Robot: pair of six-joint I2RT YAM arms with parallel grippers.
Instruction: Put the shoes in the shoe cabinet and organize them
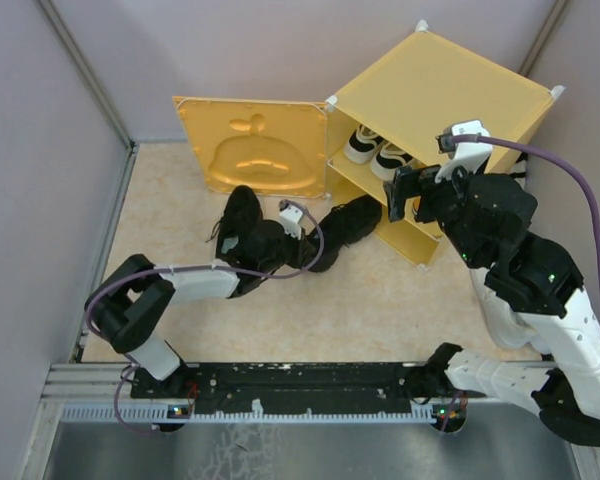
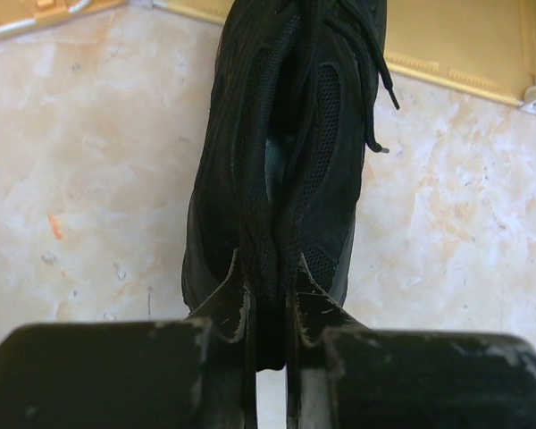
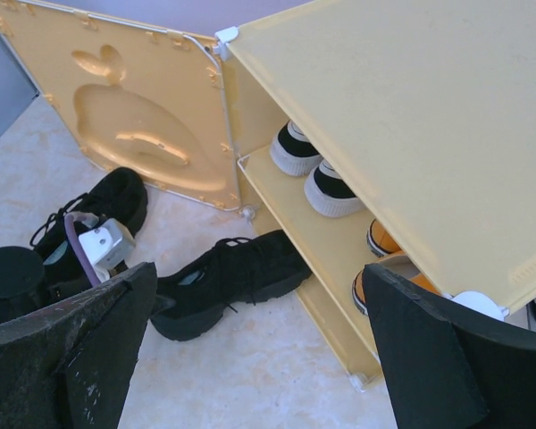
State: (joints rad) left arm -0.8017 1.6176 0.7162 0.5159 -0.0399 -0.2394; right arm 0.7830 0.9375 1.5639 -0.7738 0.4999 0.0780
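The yellow-orange shoe cabinet (image 1: 450,85) stands at the back right with its door (image 1: 252,148) swung open to the left. A black-and-white pair (image 1: 376,152) sits on the upper shelf. An orange pair (image 3: 386,248) shows on the same shelf in the right wrist view. One all-black shoe (image 1: 348,224) lies on the floor with its toe at the cabinet's base. My left gripper (image 2: 270,295) is shut on this shoe (image 2: 286,152) at its near end. The second black shoe (image 1: 242,214) lies by the door. My right gripper (image 1: 412,192) is open and empty in front of the shelves.
The floor is beige marbled tile (image 1: 380,300), with grey walls on both sides and a metal rail (image 1: 280,385) at the near edge. The left arm (image 1: 195,282) stretches across the floor. The cabinet's white corner foot (image 3: 362,380) sits near my right finger.
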